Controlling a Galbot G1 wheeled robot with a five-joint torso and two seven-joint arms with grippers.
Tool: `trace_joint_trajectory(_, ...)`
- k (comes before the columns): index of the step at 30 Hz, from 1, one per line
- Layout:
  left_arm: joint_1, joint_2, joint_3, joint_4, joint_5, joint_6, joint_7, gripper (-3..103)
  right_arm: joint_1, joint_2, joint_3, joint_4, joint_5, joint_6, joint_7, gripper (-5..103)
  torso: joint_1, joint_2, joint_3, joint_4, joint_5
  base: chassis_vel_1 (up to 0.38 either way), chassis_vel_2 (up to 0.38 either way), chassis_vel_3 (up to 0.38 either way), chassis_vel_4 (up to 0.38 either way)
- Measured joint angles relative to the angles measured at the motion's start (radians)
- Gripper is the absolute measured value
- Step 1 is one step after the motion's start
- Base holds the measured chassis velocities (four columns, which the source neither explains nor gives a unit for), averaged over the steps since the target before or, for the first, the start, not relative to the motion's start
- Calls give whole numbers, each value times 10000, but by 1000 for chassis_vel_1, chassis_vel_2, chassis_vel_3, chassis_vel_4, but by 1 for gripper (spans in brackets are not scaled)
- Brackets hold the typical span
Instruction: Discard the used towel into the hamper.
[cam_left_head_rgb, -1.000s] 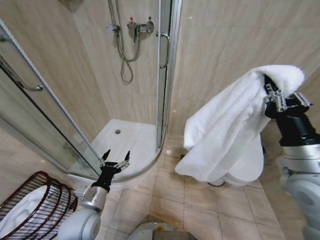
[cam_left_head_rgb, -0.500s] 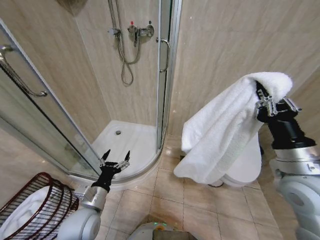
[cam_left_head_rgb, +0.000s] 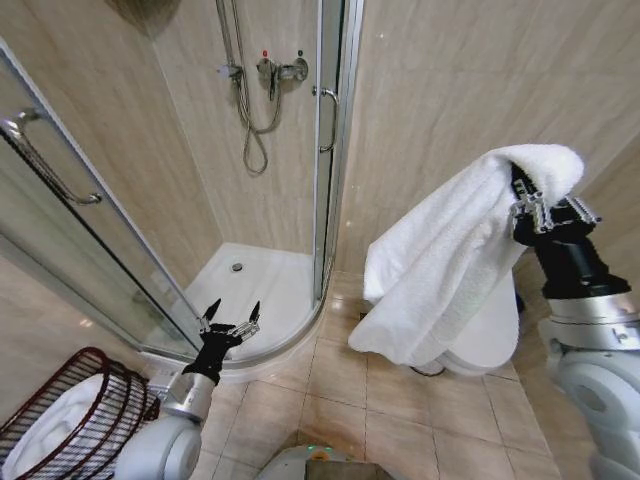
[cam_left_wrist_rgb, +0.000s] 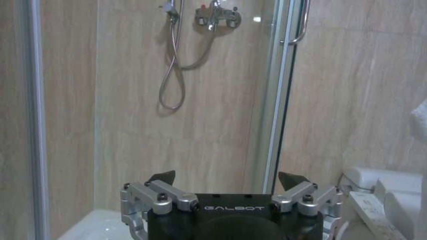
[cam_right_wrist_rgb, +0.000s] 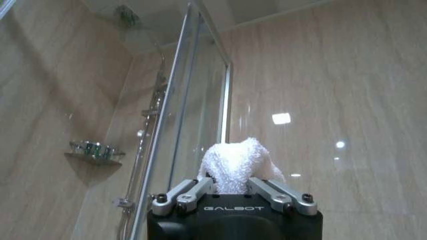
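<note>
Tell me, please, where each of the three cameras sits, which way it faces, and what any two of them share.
Head view: from the robot's head, down at the shower corner; left gripper open and low, right gripper raised with the towel, hamper lower left.
Left wrist view: level toward the shower hose, over its open gripper.
Right wrist view: upward along the glass door, over its towel-pinching gripper.
Shared: the shower hose, head and left wrist views.

My right gripper (cam_left_head_rgb: 530, 200) sits at the right of the frame, with the towel (cam_left_head_rgb: 440, 270) draped from it toward centre. My left gripper (cam_left_head_rgb: 230, 318) is lower left, ahead of the shower tray (cam_left_head_rgb: 255, 285). The hamper (cam_left_head_rgb: 70, 420) fills the bottom-left corner, another towel (cam_left_head_rgb: 45, 440) inside it
</note>
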Motion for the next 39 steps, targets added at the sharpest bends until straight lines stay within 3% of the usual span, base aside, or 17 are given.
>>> trace_joint_trajectory(39, -1, 0, 0, 0, 0, 0, 0, 100, 164, -151, -213, 0, -166, 177, -128, 10, 813, 1857, 1046, 0, 0, 0, 0, 0, 0)
